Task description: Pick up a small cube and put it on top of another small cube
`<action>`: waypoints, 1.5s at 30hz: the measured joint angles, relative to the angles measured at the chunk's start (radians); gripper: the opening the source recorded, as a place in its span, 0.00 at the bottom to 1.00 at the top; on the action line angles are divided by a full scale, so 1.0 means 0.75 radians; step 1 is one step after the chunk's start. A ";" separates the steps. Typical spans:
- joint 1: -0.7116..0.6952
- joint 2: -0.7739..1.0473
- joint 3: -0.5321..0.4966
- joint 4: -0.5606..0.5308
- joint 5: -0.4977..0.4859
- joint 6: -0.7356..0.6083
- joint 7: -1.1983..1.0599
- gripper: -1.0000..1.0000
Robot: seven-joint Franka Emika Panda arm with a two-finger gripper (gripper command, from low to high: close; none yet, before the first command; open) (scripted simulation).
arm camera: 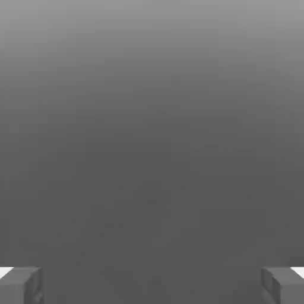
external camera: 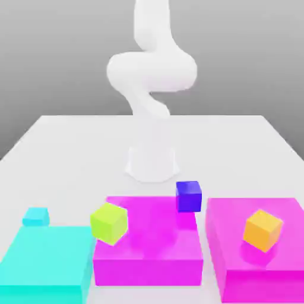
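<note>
On the white table (external camera: 65,142), at about eight o'clock in the exterior view, the small cyan cube (external camera: 35,217) is seen just behind the big flat cyan block (external camera: 44,261). Toward six o'clock, a lime cube (external camera: 109,223) and a blue cube (external camera: 189,196) are set on a magenta block (external camera: 148,252), and toward four o'clock an orange cube (external camera: 262,230) on a second magenta block (external camera: 261,261). A wrong cube could be picked, judging by their closeness. In the hand view, the gripper (arm camera: 152,285) is shown with fingers (arm camera: 21,285) spread wide apart, nothing held or touched.
</note>
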 joint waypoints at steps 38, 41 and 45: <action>-0.704 1.369 -0.204 -0.437 0.514 0.823 -1.347 0.00; -0.633 1.238 -0.305 -0.469 0.379 0.725 -1.243 0.00; -0.569 1.114 -0.353 -0.470 0.163 0.593 -1.071 0.00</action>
